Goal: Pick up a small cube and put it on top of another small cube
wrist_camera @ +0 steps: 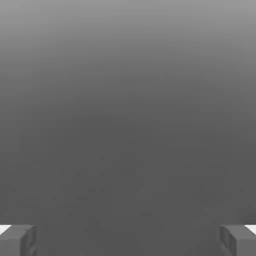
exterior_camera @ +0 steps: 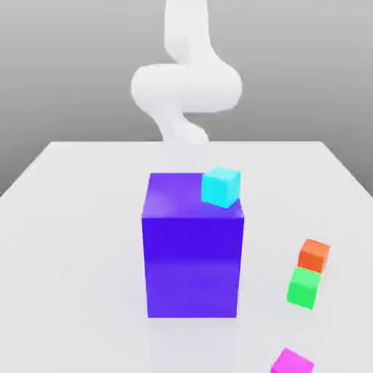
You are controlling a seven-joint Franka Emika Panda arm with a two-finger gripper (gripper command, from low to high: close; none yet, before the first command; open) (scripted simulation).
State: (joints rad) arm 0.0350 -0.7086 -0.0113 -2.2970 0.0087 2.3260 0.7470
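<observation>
Resting apart: magenta cube (exterior_camera: 292,361), orange-red cube (exterior_camera: 314,256)

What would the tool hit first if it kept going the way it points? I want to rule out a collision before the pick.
Probably nothing nearby: in the hand view the open tool faces a plain grey expanse with no cube between its fingertips. How far off that expanse lies is unclear.
</observation>
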